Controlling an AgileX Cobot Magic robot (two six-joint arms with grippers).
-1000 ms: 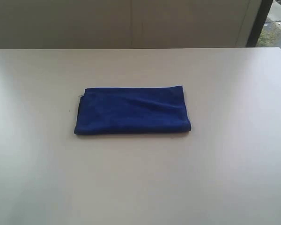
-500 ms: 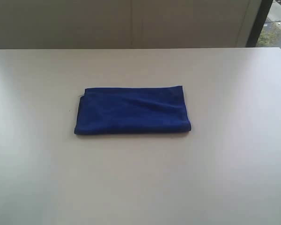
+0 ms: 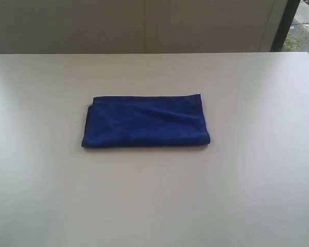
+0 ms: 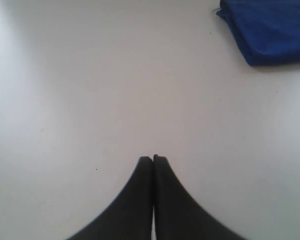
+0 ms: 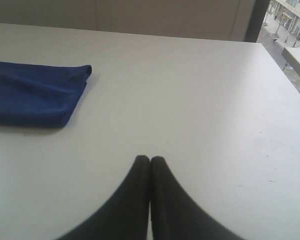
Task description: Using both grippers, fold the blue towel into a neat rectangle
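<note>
- The blue towel (image 3: 146,121) lies in the middle of the surface (image 3: 159,206), folded into a tidy rectangle.
- The left pincer (image 4: 153,158) and right pincer (image 5: 150,158) hang well apart from it, each pressed together on nothing.
- Folding looks finished; next, at most, squaring an edge.

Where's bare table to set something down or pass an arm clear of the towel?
Bare table on every side of the towel: widest below it in the exterior view, also left, right and behind. The left gripper and right gripper hang shut over bare surface. Nothing crowds.
</note>
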